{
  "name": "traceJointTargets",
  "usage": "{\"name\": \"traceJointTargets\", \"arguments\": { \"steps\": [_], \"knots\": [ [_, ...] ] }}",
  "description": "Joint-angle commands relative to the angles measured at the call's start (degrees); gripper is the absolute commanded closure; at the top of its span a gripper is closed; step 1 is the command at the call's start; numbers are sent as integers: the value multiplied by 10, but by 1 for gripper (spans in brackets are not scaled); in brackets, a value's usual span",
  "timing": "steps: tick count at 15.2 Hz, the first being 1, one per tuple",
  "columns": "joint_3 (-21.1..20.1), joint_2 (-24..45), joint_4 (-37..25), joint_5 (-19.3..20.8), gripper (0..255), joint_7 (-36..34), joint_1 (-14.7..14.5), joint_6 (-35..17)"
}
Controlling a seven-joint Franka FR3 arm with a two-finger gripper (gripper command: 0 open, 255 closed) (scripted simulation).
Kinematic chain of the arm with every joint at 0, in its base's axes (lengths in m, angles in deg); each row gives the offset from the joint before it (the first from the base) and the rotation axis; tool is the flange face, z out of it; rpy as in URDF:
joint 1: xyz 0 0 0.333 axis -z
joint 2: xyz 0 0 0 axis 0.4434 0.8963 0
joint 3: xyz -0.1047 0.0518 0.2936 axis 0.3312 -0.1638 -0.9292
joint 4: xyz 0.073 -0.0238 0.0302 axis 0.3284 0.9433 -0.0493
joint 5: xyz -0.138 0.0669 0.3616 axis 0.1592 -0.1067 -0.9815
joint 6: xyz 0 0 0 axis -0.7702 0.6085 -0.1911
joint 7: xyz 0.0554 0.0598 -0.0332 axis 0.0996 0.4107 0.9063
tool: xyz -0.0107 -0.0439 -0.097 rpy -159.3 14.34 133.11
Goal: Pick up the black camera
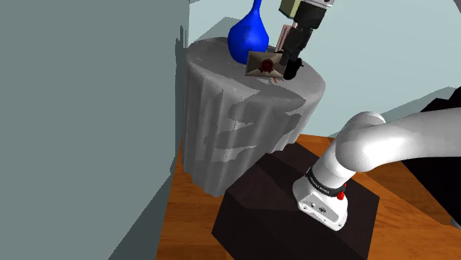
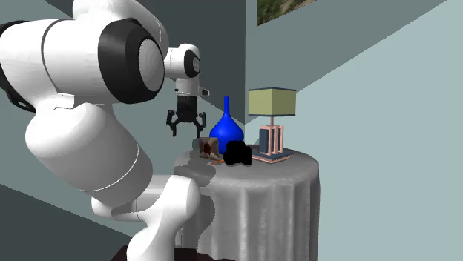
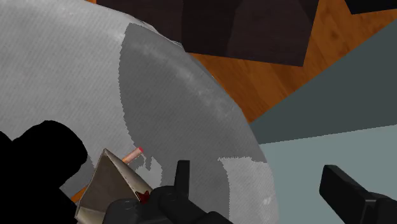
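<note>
White and bulky, the Franka arm (image 2: 81, 133) rises from its dark box stand (image 1: 258, 210) and bends over a round table (image 1: 236, 140) draped in grey cloth that hangs in folds to the wooden floor. On the tabletop, a lamp (image 2: 272, 119) with an olive shade stands at the second exterior view's right, and a blue long-necked vase (image 1: 247, 33) sits beside it. A tan envelope (image 1: 264, 63) with a red wax seal stands on edge just in front of the vase. The black camera (image 2: 239, 154) sits on the cloth just beside that envelope, between it and the lamp's base. The gripper (image 2: 185, 127) hangs above the table's edge, near the envelope and clear of everything, its fingers spread wide and grasping nothing. That looks like readiness to descend, though it must first shift sideways over the camera, since the envelope crowds one side.
</note>
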Motion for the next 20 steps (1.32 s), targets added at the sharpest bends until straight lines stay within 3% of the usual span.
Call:
{"name": "traceJointTargets", "arguments": {
  "steps": [1,15,20],
  "knots": [
    [0,0,0,0,0,0,0,0],
    [62,83,32,76,0,-150,154,-190],
    [67,87,63,82,0,-159,163,-230]
  ]
}}
